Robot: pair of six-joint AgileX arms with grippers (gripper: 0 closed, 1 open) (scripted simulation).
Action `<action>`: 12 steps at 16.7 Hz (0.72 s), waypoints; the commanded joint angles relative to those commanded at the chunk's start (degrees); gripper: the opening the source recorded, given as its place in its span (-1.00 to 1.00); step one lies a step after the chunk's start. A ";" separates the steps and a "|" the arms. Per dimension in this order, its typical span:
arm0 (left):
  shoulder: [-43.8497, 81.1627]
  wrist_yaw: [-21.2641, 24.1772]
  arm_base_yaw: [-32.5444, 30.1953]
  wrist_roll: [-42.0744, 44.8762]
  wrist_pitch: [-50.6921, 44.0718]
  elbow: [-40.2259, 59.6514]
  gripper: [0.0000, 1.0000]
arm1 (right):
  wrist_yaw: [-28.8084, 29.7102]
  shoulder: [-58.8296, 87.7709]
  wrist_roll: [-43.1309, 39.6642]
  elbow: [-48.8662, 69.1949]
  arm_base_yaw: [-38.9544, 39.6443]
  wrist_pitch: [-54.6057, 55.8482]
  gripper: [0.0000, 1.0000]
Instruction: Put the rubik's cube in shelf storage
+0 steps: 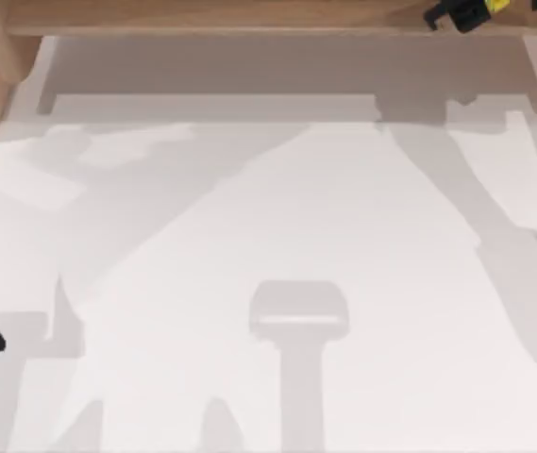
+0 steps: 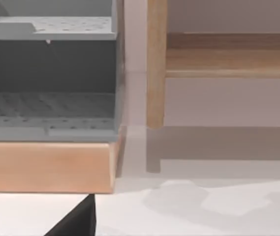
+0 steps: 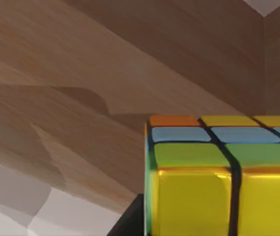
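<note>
While the rubik's cube point(image 3: 223, 177) sits up close to my right end effector point(image 1: 464, 12), clenched on it by my judgement, over the far right stretch of the shelf storage point(image 1: 249, 17), I should ease it down level onto the wooden board and free it only once it rests flat. Its tiles are glossy yellow, green, pale blue and orange, split by black seams. My left arm waits at the table's point(image 1: 344, 208) near left edge.
</note>
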 joint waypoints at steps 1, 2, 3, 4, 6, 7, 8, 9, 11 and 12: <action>0.00 0.00 0.00 0.00 0.00 0.00 1.00 | 1.69 0.78 0.15 -0.86 1.79 5.61 -1.00; 0.00 0.00 0.00 0.00 0.00 0.00 1.00 | 3.37 1.68 0.33 -1.64 3.52 11.32 -1.00; 0.00 0.00 0.00 0.00 0.00 0.00 1.00 | 5.00 2.83 0.57 -2.27 5.19 17.14 -1.00; 0.00 0.00 0.00 0.00 0.00 0.00 1.00 | 6.57 4.11 0.85 -2.84 6.84 22.97 -1.00; 0.00 0.00 0.00 0.00 0.00 0.00 1.00 | 9.53 7.10 1.56 -3.78 10.09 34.52 -1.00; 0.00 0.00 0.00 0.00 0.00 0.00 1.00 | 10.91 8.76 1.99 -4.18 11.70 40.18 -1.00; 0.00 0.00 0.00 0.00 0.00 0.00 1.00 | 12.20 10.54 2.47 -4.54 13.29 45.71 -1.00; 0.00 0.00 0.00 0.00 0.00 0.00 1.00 | 13.39 12.42 3.01 -4.85 14.85 51.03 -1.00; 0.00 0.00 0.00 0.00 0.00 0.00 1.00 | 15.54 16.30 4.21 -5.40 17.88 61.14 -1.00; 0.00 0.00 0.00 0.00 0.00 0.00 1.00 | 16.47 18.27 4.85 -5.62 19.32 65.81 -1.00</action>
